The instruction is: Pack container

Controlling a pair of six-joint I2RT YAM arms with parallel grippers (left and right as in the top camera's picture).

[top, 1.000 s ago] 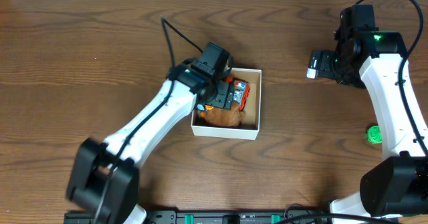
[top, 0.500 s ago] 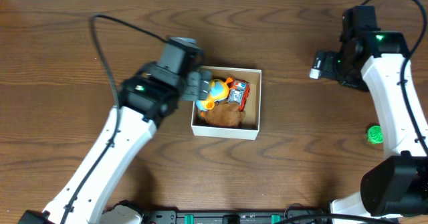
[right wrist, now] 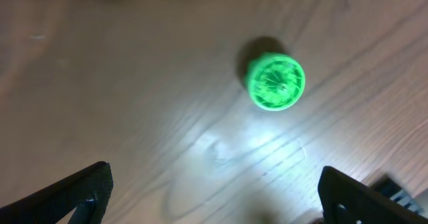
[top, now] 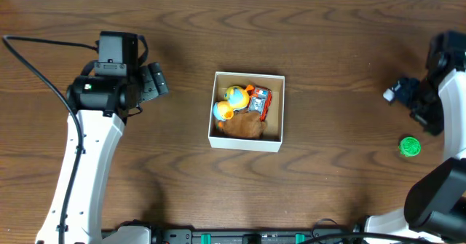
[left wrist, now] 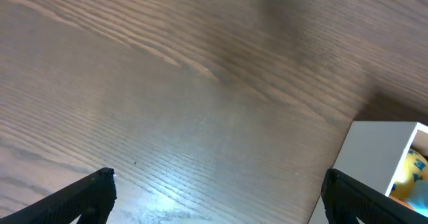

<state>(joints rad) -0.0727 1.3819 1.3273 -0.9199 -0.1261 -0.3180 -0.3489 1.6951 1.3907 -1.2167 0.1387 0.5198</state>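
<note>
The container (top: pixel 245 143) sits near the middle of the wooden table (top: pixel 328 40), open side up. It is a low cardboard box, white outside and brown inside. Three things lie in it, crowded together. A yellow-and-blue duck toy (top: pixel 231 102) is in the far-left part. A red-and-orange toy vehicle (top: pixel 260 103) touches it on the right. A brown plush toy (top: pixel 241 127) fills the near side, below both. The box looks about square, so no long axis stands out. Its walls run nearly parallel to the table edges, turned only slightly.

The left gripper (top: pixel 154 84) hangs well to the left of the container. In its wrist view its fingertips (left wrist: pixel 90 192) stand wide apart with only bare table between them. A white corner of the container (left wrist: pixel 380 150) shows at the right of that view.

The right gripper (top: pixel 397 93) is far to the right of the container. Its fingers (right wrist: pixel 75 189) are likewise spread wide and hold nothing. A small green round piece (right wrist: pixel 275 82) lies on the table farther right of the container, nearer the front edge (top: pixel 410 147), apart from the gripper.
</note>
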